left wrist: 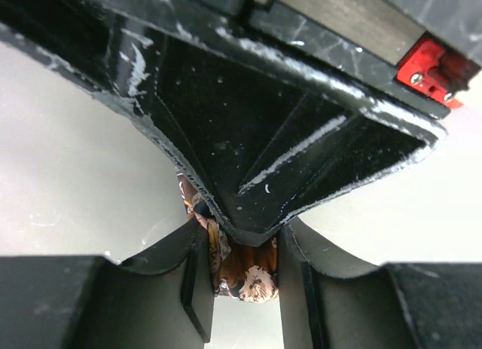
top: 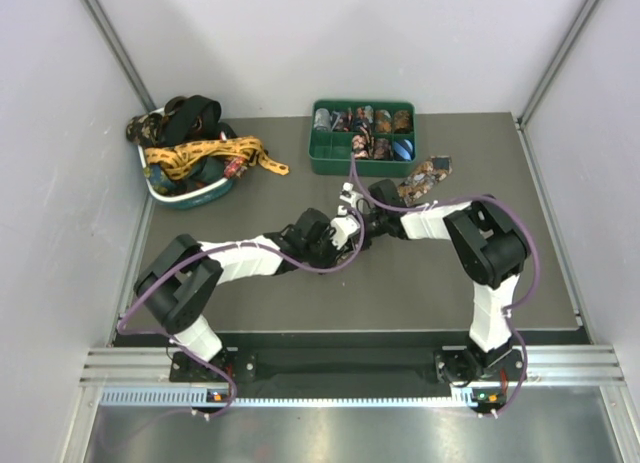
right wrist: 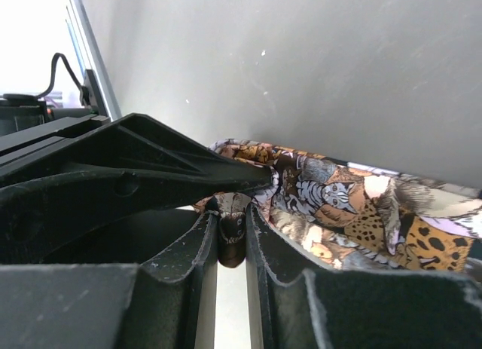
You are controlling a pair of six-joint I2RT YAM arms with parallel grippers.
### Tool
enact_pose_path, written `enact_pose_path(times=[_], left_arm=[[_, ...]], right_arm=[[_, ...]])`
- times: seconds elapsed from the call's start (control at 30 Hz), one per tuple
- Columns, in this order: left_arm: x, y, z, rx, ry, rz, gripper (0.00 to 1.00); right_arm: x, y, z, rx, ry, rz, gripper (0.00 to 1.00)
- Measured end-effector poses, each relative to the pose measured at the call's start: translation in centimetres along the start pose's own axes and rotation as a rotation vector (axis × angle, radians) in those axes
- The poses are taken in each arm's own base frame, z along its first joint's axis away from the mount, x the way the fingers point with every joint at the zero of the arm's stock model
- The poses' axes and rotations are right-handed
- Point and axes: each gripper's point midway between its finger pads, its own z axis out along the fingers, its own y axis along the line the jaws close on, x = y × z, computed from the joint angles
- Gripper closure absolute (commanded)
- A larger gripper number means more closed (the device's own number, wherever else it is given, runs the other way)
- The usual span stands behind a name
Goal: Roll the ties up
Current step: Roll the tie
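Grey desk (top: 300,303) inside white walls. Brown animal-print tie (top: 428,175) lies mid-desk, its long axis running from the two meeting pincers out toward back right, on the right arm's side. Right pincer (right wrist: 232,240) is nearly closed, pinching the tie's near end. Left pincer (left wrist: 242,289) is partly closed around the same bunched end. Rolling probably heads toward the free tail.

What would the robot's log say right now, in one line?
left hand: shut on animal-print tie | right hand: shut on same tie | tie tail: loose on table | green tray: holds rolled ties
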Motion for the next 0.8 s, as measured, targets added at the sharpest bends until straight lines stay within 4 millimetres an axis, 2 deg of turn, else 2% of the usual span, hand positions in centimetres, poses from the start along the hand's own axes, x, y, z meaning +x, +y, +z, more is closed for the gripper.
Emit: enact_pose_path(times=[0.13,0.2,0.47,0.57,0.8], left_arm=[[-0.1,0.1,0.2,-0.001,0.041,-0.017,0.66],[-0.2,0.1,0.3,0.001,0.060,-0.025,0.67],[-0.6,0.2,0.7,0.005,0.098,-0.048,0.70],[-0.8,0.1,0.9,0.009,0.095,-0.052,0.71],[-1.1,-0.5,0.9,0.027,0.086,-0.063,0.71]], right_arm=[[-0.2,-0.6,-0.2,0.003,-0.006,0.007,0.71],[-0.4,-0.9,-0.4,0.014,-0.014,0.006,0.62],[-0.8,-1.9,-1.0,0.053,-0.044,0.010,0.60],[-0.9,-2.1,-1.5,0.081,-0.061,0.005,0.54],[-0.8,-2.3,-3.4,0.155,-0.120,0.010,0.52]])
